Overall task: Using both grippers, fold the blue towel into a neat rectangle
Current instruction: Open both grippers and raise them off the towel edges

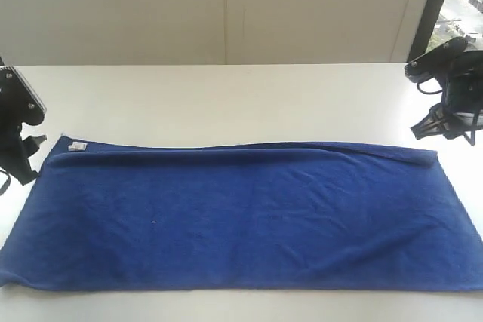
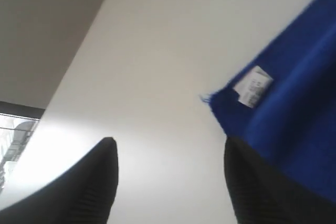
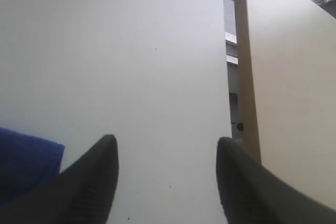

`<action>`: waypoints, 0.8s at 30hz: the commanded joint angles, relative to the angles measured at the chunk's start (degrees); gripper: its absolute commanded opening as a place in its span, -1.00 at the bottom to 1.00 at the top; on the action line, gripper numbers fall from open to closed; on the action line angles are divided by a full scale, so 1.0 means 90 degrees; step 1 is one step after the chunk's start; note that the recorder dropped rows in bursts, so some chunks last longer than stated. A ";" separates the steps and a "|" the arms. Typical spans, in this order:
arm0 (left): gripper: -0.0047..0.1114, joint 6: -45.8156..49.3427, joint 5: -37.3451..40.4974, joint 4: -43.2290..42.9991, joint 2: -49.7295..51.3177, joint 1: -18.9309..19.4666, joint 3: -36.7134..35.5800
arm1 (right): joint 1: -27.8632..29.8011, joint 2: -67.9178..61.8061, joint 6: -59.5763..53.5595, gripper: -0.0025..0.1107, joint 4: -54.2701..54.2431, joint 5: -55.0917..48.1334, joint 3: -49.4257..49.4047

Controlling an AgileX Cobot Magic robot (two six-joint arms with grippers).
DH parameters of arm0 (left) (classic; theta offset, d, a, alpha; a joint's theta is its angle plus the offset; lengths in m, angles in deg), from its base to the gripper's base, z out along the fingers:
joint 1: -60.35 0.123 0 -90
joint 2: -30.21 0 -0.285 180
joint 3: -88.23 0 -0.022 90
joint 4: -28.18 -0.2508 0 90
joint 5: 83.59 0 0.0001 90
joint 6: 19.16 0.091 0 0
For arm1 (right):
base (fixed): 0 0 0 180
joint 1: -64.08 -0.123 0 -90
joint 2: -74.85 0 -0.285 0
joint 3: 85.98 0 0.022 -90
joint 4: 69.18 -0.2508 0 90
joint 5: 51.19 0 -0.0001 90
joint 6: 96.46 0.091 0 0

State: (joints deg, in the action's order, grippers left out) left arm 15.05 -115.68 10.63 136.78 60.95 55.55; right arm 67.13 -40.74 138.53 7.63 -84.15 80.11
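The blue towel (image 1: 241,216) lies flat across the near half of the white table, folded once lengthwise, with a ridge along its far edge. Its small white tag (image 1: 76,145) sits at the far left corner and shows in the left wrist view as the white tag (image 2: 253,93). My left gripper (image 2: 169,148) is open over bare table just beside that corner of the towel (image 2: 294,114), holding nothing. My right gripper (image 3: 165,145) is open too, off the far right corner, where a bit of blue towel (image 3: 23,158) shows. In the exterior view the left gripper (image 1: 23,148) and right gripper (image 1: 445,122) flank the towel.
The white table (image 1: 226,103) runs back to a pale wall. A window with a dark frame (image 1: 434,5) stands at the far right. The table's far edge (image 3: 227,77) shows in the right wrist view.
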 commanded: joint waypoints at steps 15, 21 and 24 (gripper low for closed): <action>-0.92 -0.1867 0.6339 0.1950 -0.2540 -0.1108 0.0032 | 0.0034 0.2001 -0.7365 -0.72 -0.8445 -0.2415 -0.0101; -0.92 -0.1385 0.6891 0.2297 -0.1852 -0.1108 -0.0144 | 0.0034 0.2001 -0.7378 -0.96 -0.8445 -0.1713 -0.0585; -0.92 -0.1160 0.6614 0.2425 -0.1485 -0.1108 -0.0369 | 0.0034 0.2001 -0.7378 -0.96 -0.8445 -0.1546 -0.0679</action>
State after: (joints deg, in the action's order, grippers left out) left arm 2.74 -55.41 30.62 121.09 51.37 53.83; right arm 67.13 -23.26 72.92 -68.22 -99.99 74.79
